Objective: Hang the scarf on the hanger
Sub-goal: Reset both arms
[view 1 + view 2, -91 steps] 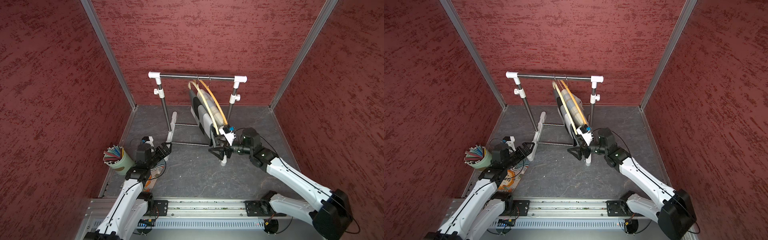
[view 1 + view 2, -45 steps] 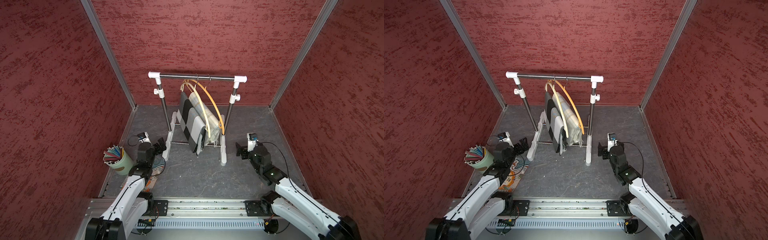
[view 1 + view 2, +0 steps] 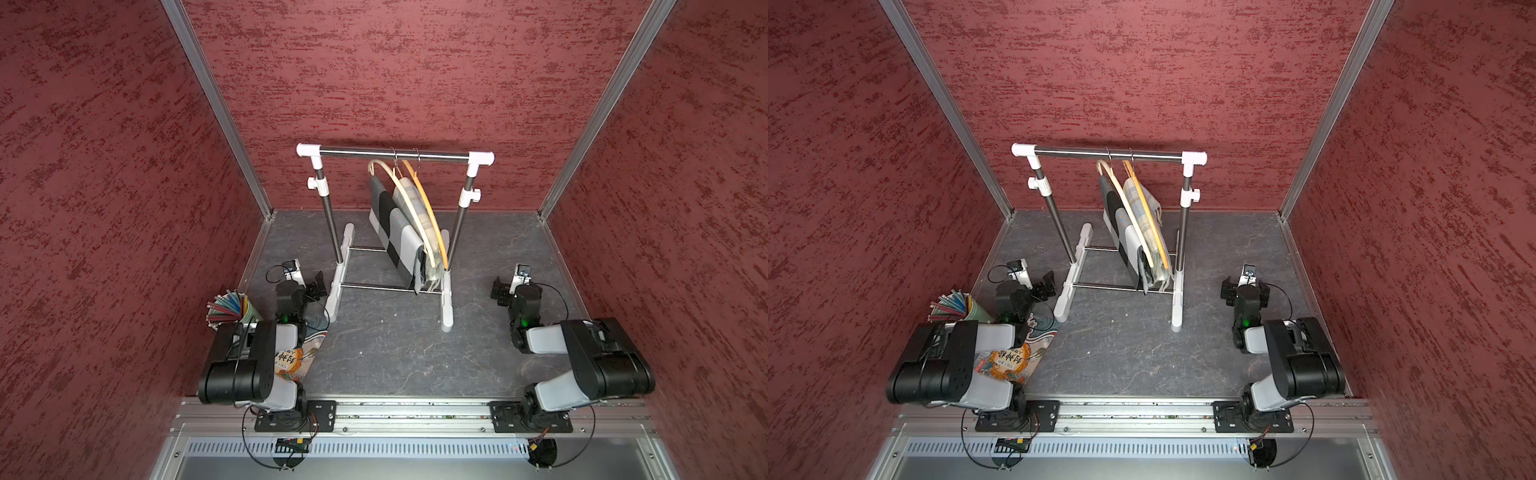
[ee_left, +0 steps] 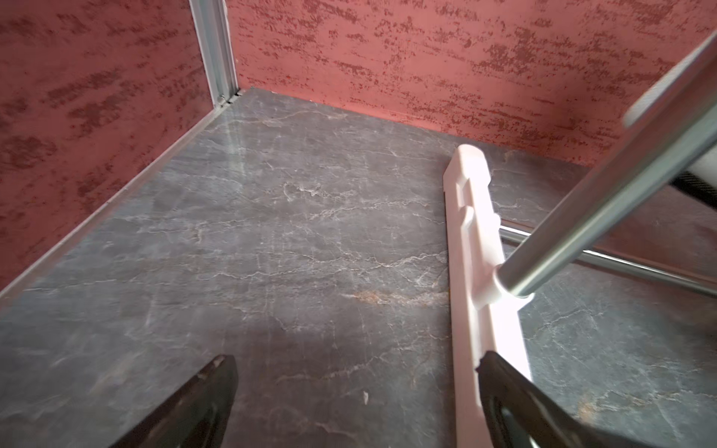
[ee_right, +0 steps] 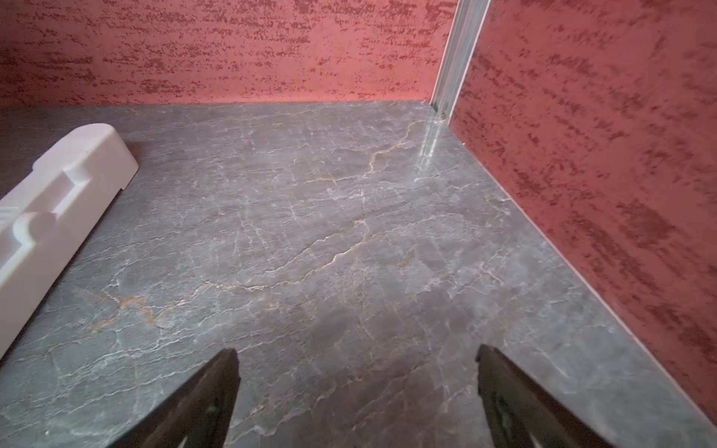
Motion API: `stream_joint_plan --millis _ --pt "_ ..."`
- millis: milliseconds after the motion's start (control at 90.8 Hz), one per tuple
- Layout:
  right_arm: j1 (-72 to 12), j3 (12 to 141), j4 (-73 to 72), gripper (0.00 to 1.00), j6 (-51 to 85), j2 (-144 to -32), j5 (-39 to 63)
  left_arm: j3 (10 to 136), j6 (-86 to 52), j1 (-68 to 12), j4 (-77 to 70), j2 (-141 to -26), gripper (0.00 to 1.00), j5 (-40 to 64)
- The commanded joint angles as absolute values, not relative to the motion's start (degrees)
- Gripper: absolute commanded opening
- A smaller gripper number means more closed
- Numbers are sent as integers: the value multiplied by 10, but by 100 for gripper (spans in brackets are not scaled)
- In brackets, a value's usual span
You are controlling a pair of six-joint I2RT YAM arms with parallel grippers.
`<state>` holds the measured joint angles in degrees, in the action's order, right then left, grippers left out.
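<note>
On the rack (image 3: 395,153), the scarf (image 3: 390,232) drapes its hanger (image 3: 379,162); left tool (image 3: 318,283) and right tool (image 3: 500,291) gape empty (seemingly done); park them clear of it.

Both arms folded, elbows high, forearms angled down, wrists low. Facing forward: left gripper (image 3: 314,285) jaws spread wide, empty; right gripper (image 3: 501,292) jaws spread wide, empty.

In both top views we look down from high at the front onto the whole scene, rack (image 3: 395,153) central. Our wrist views skim the floor (image 4: 271,232) closely past left gripper (image 4: 355,360) and right gripper (image 5: 357,351), each catching one rack foot (image 4: 477,252).
</note>
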<state>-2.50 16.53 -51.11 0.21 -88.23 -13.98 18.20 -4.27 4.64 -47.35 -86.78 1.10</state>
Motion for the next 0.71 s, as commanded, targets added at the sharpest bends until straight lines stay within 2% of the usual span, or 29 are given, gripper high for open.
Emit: stream_joint_plan --millis 0,44,694 --pt "-11 203 -572 98 12 -888 -62 213 -3 31 -521 -882 100 33" --pt "-11 217 -515 98 16 -879 -66 217 -1 27 -511 -875 100 32" --pt "-11 214 -529 98 12 -881 -66 217 3 22 -511 -877 100 25"
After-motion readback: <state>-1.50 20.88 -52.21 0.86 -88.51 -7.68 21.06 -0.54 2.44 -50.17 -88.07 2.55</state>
